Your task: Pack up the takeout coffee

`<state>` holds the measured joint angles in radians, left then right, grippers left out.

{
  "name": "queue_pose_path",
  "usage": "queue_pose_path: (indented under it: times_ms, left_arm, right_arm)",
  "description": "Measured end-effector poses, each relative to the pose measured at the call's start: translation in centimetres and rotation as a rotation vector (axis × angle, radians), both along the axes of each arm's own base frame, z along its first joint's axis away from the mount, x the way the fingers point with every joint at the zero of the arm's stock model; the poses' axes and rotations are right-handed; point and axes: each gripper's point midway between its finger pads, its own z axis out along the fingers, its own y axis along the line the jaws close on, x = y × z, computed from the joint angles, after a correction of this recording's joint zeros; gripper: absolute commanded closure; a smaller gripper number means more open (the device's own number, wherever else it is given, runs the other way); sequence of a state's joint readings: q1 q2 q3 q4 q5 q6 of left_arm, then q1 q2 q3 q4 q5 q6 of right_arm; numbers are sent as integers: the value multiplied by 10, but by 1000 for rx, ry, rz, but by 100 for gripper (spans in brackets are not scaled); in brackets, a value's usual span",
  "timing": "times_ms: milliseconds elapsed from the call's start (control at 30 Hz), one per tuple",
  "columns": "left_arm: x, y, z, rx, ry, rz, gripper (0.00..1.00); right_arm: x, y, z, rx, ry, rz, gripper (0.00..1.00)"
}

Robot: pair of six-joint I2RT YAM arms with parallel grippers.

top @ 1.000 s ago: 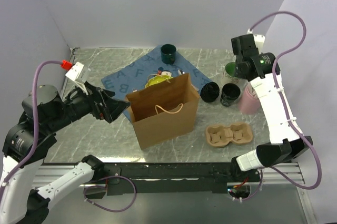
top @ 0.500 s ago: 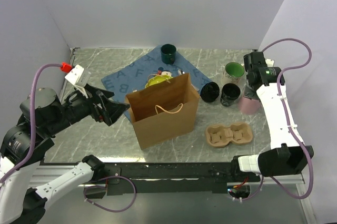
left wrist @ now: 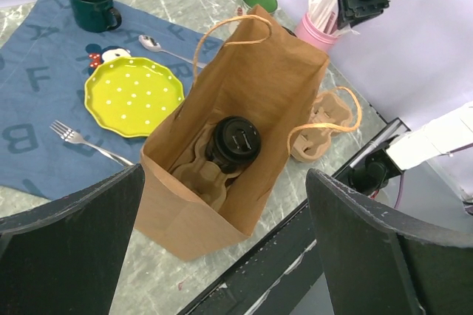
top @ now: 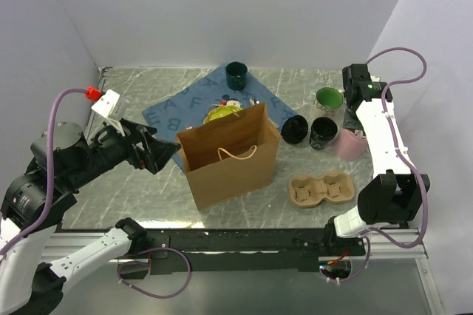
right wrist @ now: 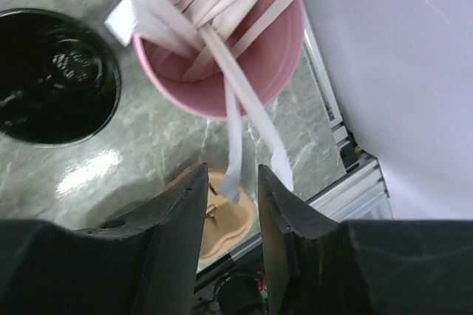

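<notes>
Two open black cups, one upright and one tipped on its side, are on the table right of the brown paper bag [top: 229, 156]. Inside the bag a takeout coffee cup [left wrist: 233, 140] sits in a pulp carrier. My left gripper [left wrist: 222, 256] hovers open above the bag's left side, holding nothing. My right gripper [right wrist: 233, 182] hangs over the pink cup [right wrist: 222, 71] of white paper strips. Its jaws stand a little apart with one strip [right wrist: 233, 137] dangling between them, touching neither. One open black cup is to its left.
An empty pulp cup carrier [top: 321, 188] lies in front of the cups. A green-lined cup [top: 329, 98] stands behind them. The blue mat [top: 177, 108] holds a dark green mug [top: 236, 75], a yellow plate [left wrist: 133, 95], fork and spoon. Walls close in left and right.
My right arm has swung right and down from above the green-lined cup to over the pink cup, and its jaws have narrowed slightly. The left arm has stayed put.
</notes>
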<state>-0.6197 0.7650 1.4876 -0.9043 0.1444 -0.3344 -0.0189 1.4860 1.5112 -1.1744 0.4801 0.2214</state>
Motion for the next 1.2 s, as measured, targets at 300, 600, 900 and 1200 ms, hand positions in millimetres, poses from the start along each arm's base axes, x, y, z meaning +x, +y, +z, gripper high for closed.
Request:
queue_pose_path:
  times_ms: [300, 600, 900, 1200]
  left_arm:
    - [7, 1, -1, 12, 9, 26, 3]
    - [10, -1, 2, 14, 11, 30, 4]
    - [10, -1, 5, 10, 8, 30, 3]
    - [9, 0, 14, -1, -9, 28, 4]
  right_arm:
    - [6, -10, 0, -21, -7, 4, 83]
    - [9, -11, 3, -33, -9, 30, 100]
    - [8, -12, 35, -42, -62, 37, 100]
    - [-3, -13, 98, -53, -186, 13, 100]
